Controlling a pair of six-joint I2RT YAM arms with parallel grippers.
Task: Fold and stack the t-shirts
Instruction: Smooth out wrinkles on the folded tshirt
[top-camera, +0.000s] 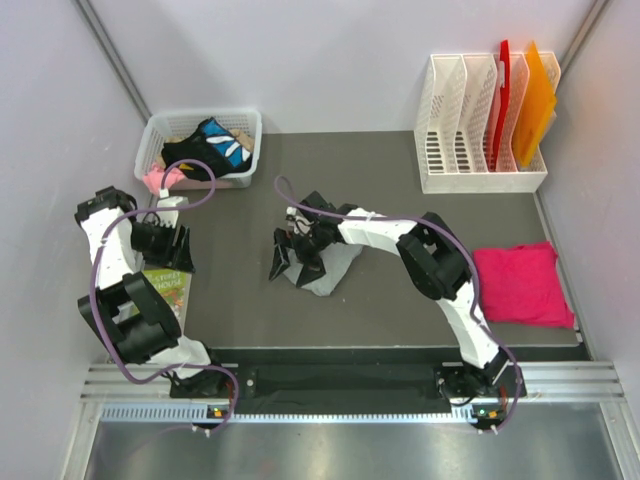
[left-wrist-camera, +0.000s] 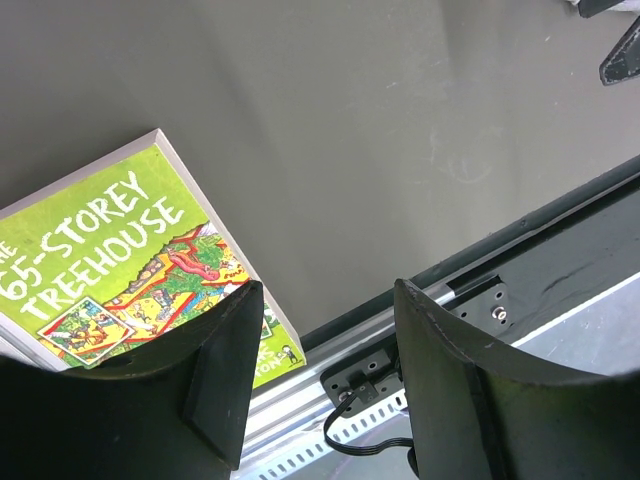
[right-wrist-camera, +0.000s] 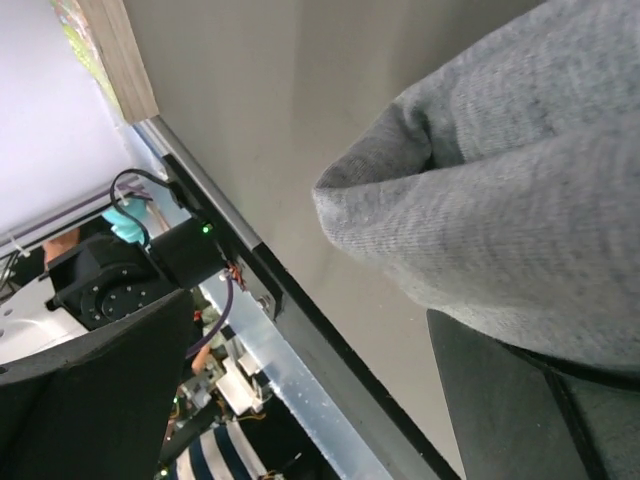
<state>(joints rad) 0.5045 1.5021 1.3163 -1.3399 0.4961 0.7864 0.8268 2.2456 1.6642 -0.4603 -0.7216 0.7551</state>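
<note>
One tee unfolded: grey t-shirt (top-camera: 335, 272), bunched.
My grip: right gripper (right-wrist-camera: 310, 310), left gripper (left-wrist-camera: 328, 300) spread, empty.
Next: pinch its edge, pull flat.

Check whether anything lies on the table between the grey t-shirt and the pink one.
Nothing lies on the table between the grey t-shirt and the folded pink t-shirt. Only the right arm's elbow hangs over that stretch.
</note>
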